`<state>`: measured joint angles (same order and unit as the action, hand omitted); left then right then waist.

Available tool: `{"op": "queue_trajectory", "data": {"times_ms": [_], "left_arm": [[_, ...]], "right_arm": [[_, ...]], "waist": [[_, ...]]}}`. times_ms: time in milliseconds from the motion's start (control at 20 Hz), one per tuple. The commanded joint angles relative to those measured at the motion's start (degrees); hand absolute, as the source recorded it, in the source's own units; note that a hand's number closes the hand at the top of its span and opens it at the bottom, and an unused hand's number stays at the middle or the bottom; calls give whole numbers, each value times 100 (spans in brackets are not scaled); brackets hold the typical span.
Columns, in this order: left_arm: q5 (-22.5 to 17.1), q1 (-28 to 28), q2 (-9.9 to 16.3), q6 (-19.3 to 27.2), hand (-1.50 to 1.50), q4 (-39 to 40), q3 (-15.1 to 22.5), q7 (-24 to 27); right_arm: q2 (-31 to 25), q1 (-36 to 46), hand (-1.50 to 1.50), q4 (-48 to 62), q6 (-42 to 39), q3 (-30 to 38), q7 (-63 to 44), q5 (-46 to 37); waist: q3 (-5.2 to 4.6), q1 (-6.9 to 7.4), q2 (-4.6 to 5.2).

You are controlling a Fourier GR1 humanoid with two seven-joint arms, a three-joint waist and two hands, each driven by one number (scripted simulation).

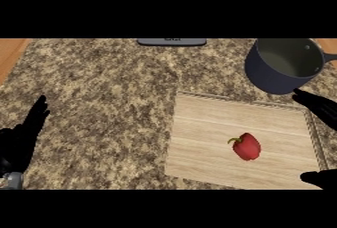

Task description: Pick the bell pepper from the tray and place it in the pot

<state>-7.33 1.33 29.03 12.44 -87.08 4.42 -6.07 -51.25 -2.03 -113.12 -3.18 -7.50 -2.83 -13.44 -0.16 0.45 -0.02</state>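
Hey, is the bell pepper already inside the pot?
No, the red bell pepper lies on the wooden tray, apart from the dark pot beyond the tray's far right corner.

Both hands open, nothing held.

Left hand (21, 138): enters at the lower-left edge of the head view; black fingers straight, together, pointing up and slightly right; a small part of the grey forearm shows at the bottom corner beneath it. Right hand (320, 109): at the right edge, largely cut off by the frame; fingers extended, tips pointing up and left; the thumb (318, 178) shows separately lower down at the right edge, well apart from the fingers, leaving a wide gap between them.
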Motion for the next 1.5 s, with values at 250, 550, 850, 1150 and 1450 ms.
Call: {"op": "queue_trajectory", "data": {"times_ms": [250, 550, 850, 1150, 1450], "left_arm": [[53, -461, -34, -77, 0, 110, -17, -311], [395, -230, -356, 124, 0, 103, 92, -151], [277, -43, -243, -213, 0, 80, -264, -68], [593, 444, -623, -121, 0, -408, -86, 54], [796, 20, -689, -245, 0, -99, -373, -106]], "right_arm": [[-326, 1080, -150, -368, -1901, -1328, -2513, -286], [786, 2178, -150, -7, -2735, -1957, -3859, -196], [1830, 2507, -150, 300, -3140, -2468, -4693, -634], [2096, 2629, -150, 884, -3490, -2317, -4482, -1138], [2189, 2164, -150, 1154, -3411, -2233, -3746, -1915]], "waist": [[-2, 108, 41], [9, 72, 18], [12, 23, 5], [15, 34, 3], [17, -29, 3]]}}
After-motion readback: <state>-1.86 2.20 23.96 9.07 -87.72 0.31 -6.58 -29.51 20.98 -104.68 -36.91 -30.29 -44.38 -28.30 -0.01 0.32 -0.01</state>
